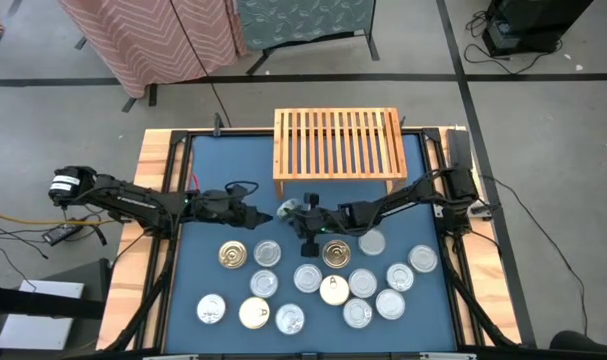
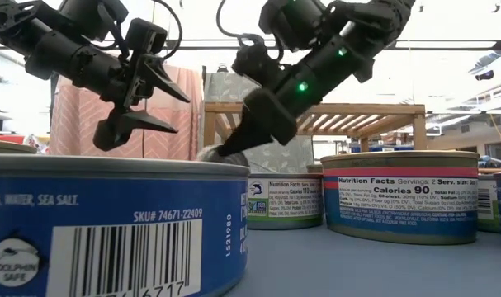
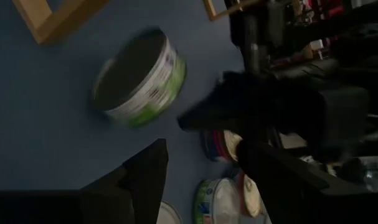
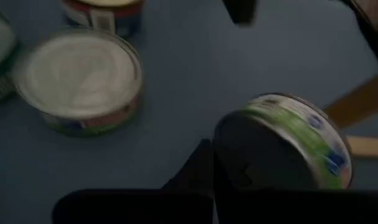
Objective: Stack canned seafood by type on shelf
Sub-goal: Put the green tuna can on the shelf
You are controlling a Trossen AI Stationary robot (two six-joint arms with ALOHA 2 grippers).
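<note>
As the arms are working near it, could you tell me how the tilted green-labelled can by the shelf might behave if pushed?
The green-labelled can is round and sits tilted on its edge, so a nudge would probably roll it or drop it flat. Its metal wall looks stiff, unlikely to dent. The smooth label may slip against the right tool.

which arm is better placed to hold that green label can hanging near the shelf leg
Right. The left gripper is open and aimed at the green-label can, with free space between them. The right gripper is shut, fingertips holding the tilted can.
</note>
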